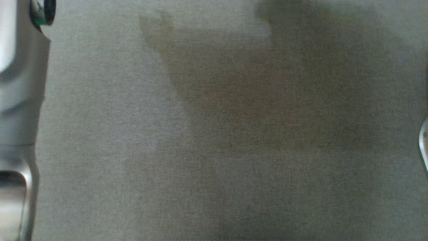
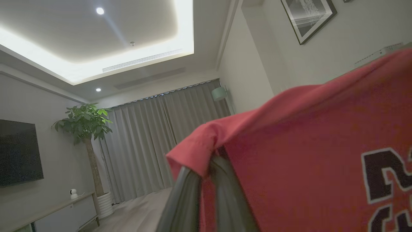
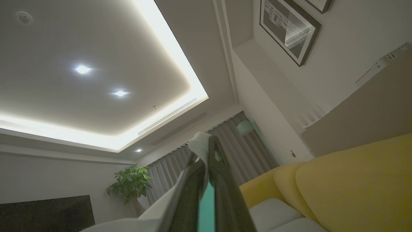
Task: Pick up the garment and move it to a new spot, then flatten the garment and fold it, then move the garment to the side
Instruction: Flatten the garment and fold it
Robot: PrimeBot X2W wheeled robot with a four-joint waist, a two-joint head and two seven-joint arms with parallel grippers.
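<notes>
On the red garment (image 2: 305, 154) — black "2" (image 2: 384, 175).

The red cloth garment (image 2: 305, 145) carries black numerals (image 2: 383, 174) edged in white. The left gripper (image 2: 206, 167) has dark grey fingers (image 2: 182, 199); the right gripper (image 3: 206, 151) has dark fingers (image 3: 227, 190) too, with white cloth (image 3: 201, 145) and a teal strip (image 3: 206, 206) between them. The plump sofa cushion (image 3: 354, 180) is yellow, the woven fabric surface (image 1: 214, 134) grey-beige with darker shadow patches, the pleated curtains (image 2: 145, 145) grey, the potted tree's leaves (image 2: 85, 120) green, the wall-mounted screen (image 2: 19, 154) black.
</notes>
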